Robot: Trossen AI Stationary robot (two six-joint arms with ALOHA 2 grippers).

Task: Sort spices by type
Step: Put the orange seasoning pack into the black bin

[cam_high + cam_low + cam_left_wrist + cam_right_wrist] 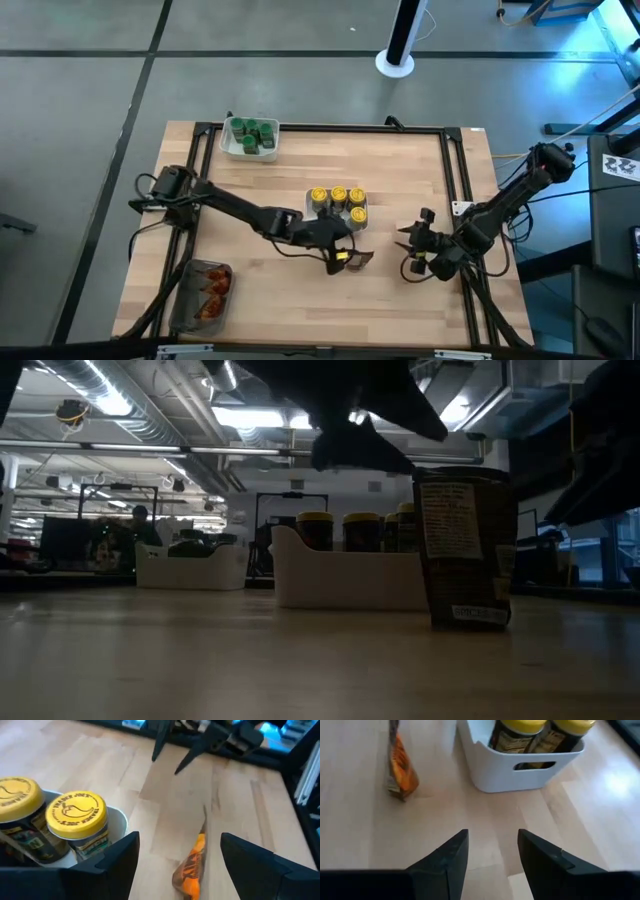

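**Thin packet standing loose by the yellow-lid tray**

Stands upright near-right of white tray. Looks light, soft, easily tipped; best pinched across flat faces. Straddled by left gripper, spread, not gripping. Right gripper parted, empty, right of packet.

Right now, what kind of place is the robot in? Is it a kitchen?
Probably not a kitchen: it looks like a lab or workshop. The low view shows bare ceiling ducts and strip lights, with desks and gear behind the table. The floor is plain grey concrete.
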